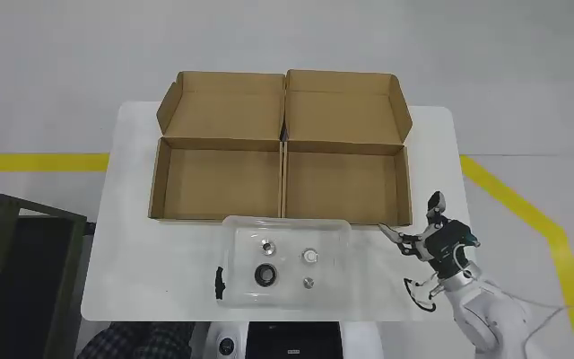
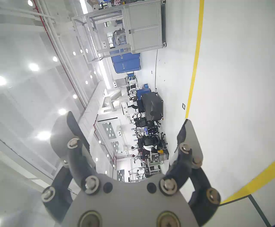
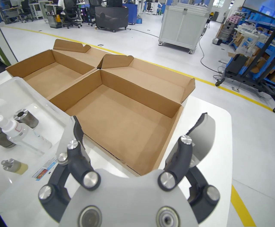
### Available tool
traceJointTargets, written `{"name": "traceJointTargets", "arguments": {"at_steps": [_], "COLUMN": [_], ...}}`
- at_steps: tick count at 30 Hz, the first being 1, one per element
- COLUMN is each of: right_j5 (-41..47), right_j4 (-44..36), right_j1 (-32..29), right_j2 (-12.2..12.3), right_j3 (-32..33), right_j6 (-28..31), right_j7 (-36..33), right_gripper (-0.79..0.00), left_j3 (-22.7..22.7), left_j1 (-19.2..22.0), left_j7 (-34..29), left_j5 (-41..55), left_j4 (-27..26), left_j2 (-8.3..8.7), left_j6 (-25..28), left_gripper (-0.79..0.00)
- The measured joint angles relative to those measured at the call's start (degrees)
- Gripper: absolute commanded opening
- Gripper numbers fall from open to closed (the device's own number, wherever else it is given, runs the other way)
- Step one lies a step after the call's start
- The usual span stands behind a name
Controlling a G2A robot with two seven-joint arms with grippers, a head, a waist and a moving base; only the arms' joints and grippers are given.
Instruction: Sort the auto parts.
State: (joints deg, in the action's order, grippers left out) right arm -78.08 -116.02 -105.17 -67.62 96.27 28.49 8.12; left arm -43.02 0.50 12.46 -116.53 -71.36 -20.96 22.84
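Over on the left side, the left gripper point(image 2: 127, 117) is turned away from the work toward the hall, jaws spread with nothing between them. On the white surface point(image 1: 134, 224) the left cardboard box point(image 1: 220, 184) lies with its lid folded back and its floor bare. Toward the near edge, a small black piece point(image 1: 217, 284) lies just beside the clear plastic tray point(image 1: 238, 296); what it is I cannot tell. All the auto parts sit in that tray: a steel sleeve point(image 1: 266, 244) and a black ring point(image 1: 266, 273) on its left half, a white-capped part point(image 1: 310, 256) and a small metal plug point(image 1: 308, 282) on its right. The right cardboard box point(image 1: 345, 187), touching the first along their shared wall, is as bare as its neighbour. Furthest right, the right gripper point(image 3: 140, 119) hangs above the surface near that box's front corner, jaws spread and holding nothing.

By my reckoning the sorting has not begun. Four parts wait in the tray and neither box has received any, so every pick and every drop is left to do.

The surface is a white top with rounded corners. Round it lies a pale shop floor marked with yellow lines point(image 1: 54, 161), with a metal-framed cabinet point(image 3: 182, 23), blue racks point(image 3: 255, 23) and office chairs point(image 3: 71, 13) farther back.
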Motion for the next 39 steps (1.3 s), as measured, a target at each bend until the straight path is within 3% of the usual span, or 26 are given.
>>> {"name": "traceJointTargets", "arguments": {"at_steps": [8, 15, 19, 39], "right_j5": [0.96, 0.34, 0.98, 3.69], "right_j4": [-0.26, -0.41, -0.36, -1.9], "right_j1": [4.22, 10.35, 12.8, 20.5], "right_j2": [0.92, 1.81, 2.1, 3.06], "right_j3": [-1.0, -5.46, -8.47, -21.51], "right_j6": [11.15, 22.47, 26.13, 29.54], "right_j7": [-6.24, -14.87, -18.79, -34.39], "right_gripper": [0.0, 0.0, 0.0, 0.0], "left_j3": [0.0, 0.0, 0.0, 0.0], "left_j1": [0.0, 0.0, 0.0, 0.0], "left_j7": [0.0, 0.0, 0.0, 0.0], "left_j5": [0.0, 0.0, 0.0, 0.0], "left_j4": [0.0, 0.0, 0.0, 0.0], "left_j2": [0.0, 0.0, 0.0, 0.0], "left_j6": [0.0, 0.0, 0.0, 0.0], "left_gripper": [0.0, 0.0, 0.0, 0.0]}}
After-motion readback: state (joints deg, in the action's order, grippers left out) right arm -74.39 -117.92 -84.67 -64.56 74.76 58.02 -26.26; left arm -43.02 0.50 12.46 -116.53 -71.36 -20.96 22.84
